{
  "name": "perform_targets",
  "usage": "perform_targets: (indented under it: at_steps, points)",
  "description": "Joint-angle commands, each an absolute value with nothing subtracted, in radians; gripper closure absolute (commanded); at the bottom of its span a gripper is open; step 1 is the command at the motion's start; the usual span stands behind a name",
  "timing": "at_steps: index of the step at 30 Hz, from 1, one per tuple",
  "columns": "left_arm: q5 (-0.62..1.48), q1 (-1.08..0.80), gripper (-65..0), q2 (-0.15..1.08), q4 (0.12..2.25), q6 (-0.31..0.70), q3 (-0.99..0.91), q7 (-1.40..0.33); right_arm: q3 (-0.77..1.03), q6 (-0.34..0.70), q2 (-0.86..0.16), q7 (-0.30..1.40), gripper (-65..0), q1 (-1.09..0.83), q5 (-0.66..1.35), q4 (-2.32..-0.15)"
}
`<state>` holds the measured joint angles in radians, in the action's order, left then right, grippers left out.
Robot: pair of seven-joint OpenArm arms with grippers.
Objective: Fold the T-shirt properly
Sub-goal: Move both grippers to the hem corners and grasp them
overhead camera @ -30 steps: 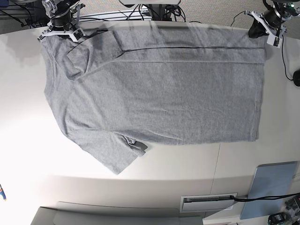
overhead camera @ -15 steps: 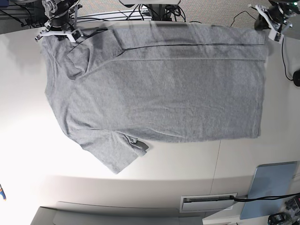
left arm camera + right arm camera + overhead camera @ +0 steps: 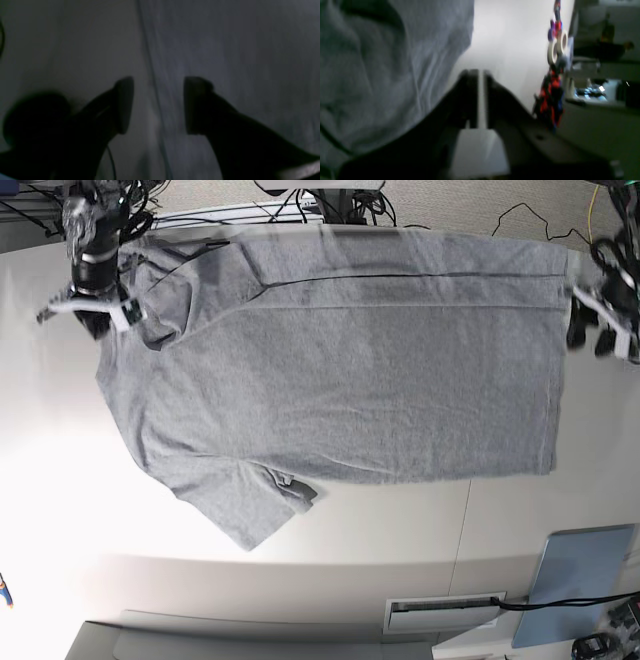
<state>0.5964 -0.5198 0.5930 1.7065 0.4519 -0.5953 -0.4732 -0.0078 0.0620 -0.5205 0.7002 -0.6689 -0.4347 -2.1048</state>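
Right gripper point(image 3: 92, 315): on our left, jaws nearly closed with only a slit between them, nothing pinched; we hover by the sleeve.
T-shirt point(image 3: 340, 370): spread flat across the table point(image 3: 60, 480), far edge folded over.
Left gripper point(image 3: 600, 330): jaws apart, empty, moving high above the table by the shirt's edge.

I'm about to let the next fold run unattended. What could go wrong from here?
The left pincer is opening as it moves high above the table by the T-shirt's edge; closing off-centre might pinch only one layer. The lower sleeve has a tucked corner that may get folded in. The right pincer sits beside the cloth, holding nothing.
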Motion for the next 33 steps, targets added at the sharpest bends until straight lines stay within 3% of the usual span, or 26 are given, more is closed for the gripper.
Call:
perform_targets:
  at_steps: [1, 3, 5, 10, 16, 23, 26, 31, 33]
  points:
    - [0.606, -0.476, -33.3, 0.612, 1.707, 0.445, -0.598, -0.449, 0.001, 0.066, -0.532, 0.674, -12.3, -0.643, -0.432, -2.121]
    - [0.606, -0.39, -33.3, 0.612, 1.675, 0.444, -0.573, -0.456, 0.001, 0.1, -0.532, 0.672, -20.6, -0.592, -0.391, -2.12]
    - [0.598, -0.299, -33.3, 0.613, 1.636, 0.44, -0.528, -0.486, 0.001, 0.115, -0.532, 0.669, -24.9, -0.544, -0.348, -2.12]
    - [0.525, -0.079, -33.3, 0.614, 1.472, 0.355, -0.373, -0.513, 0.001, 0.113, -0.532, 0.657, -24.9, -0.452, -0.167, -2.119]
    - [0.501, 0.178, -33.3, 0.615, 1.172, 0.333, -0.226, -0.516, 0.001, 0.123, -0.517, 0.699, -24.9, -0.366, 0.029, -2.05]
    - [0.501, 0.417, -33.3, 0.615, 0.881, 0.389, -0.142, -0.517, 0.001, 0.196, -0.49, 0.733, -24.9, -0.287, 0.11, -1.949]
    - [0.501, 0.494, -33.3, 0.615, 0.756, 0.373, -0.126, -0.516, 0.001, 0.199, -0.49, 0.733, -24.9, -0.282, 0.117, -1.948]
    - [0.492, 0.585, -33.3, 0.607, 0.609, 0.473, -0.126, -0.516, 0.001, 0.199, -0.49, 0.733, -24.9, -0.279, 0.117, -1.948]
    - [0.439, 0.605, -33.3, 0.591, 0.579, 0.455, -0.126, -0.5, 0.001, 0.199, -0.491, 0.733, -24.9, -0.279, 0.116, -1.948]
